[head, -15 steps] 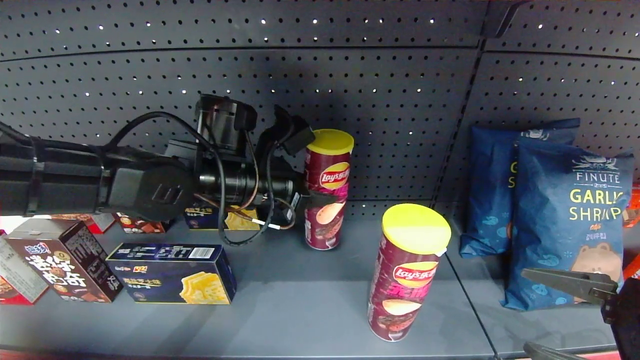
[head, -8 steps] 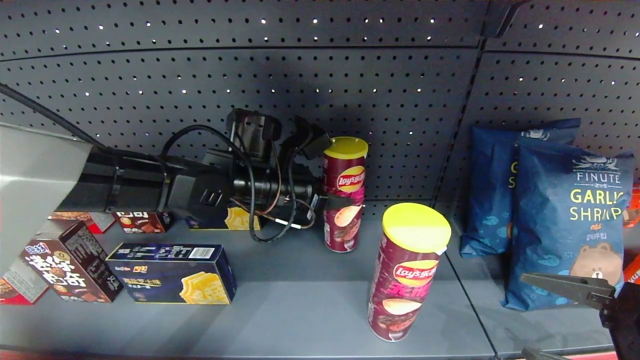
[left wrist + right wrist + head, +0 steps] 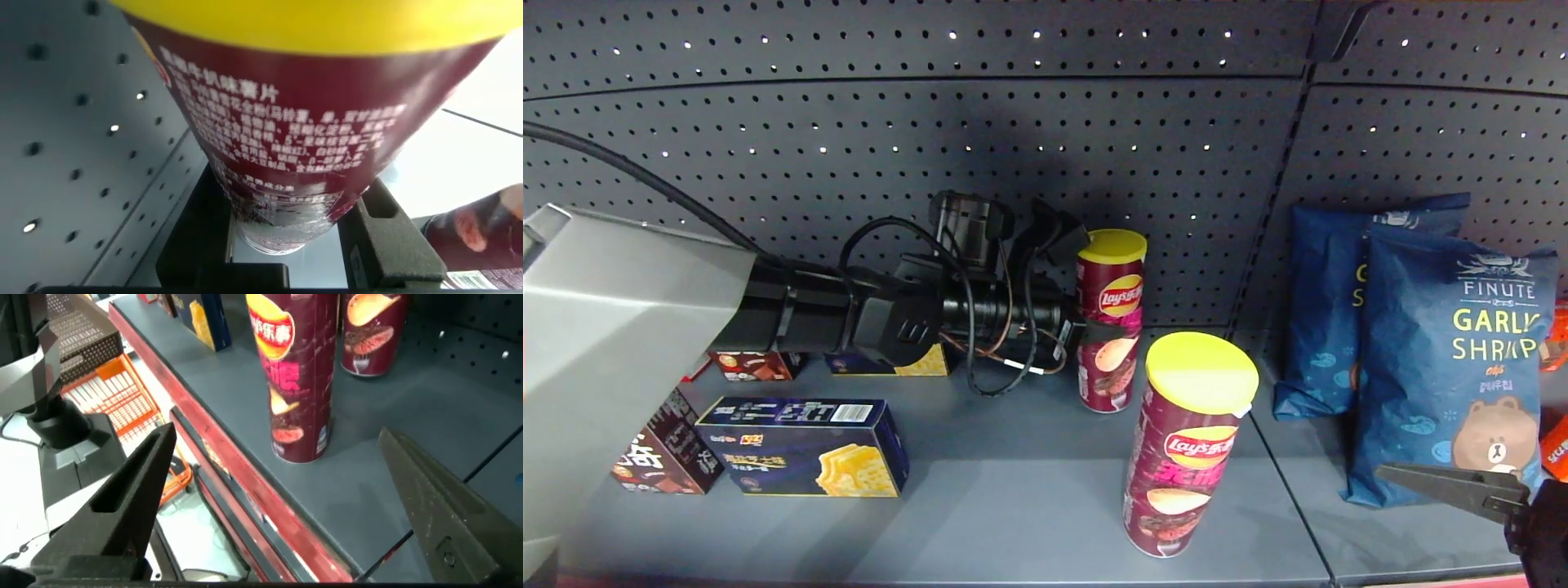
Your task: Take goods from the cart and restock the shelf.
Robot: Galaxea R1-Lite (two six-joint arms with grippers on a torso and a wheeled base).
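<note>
The left gripper (image 3: 1104, 331) is clamped on the back chip can (image 3: 1112, 282), which is upright in the middle of the frame, close to the holey back wall (image 3: 1045, 147). The front chip can (image 3: 1188, 441) stands near it, lower right. Blue snack bags (image 3: 1445, 351) lean at the right. Boxes (image 3: 809, 445) lie lower left. The right gripper (image 3: 282, 502), fingers wide apart, is in the lower right corner.
</note>
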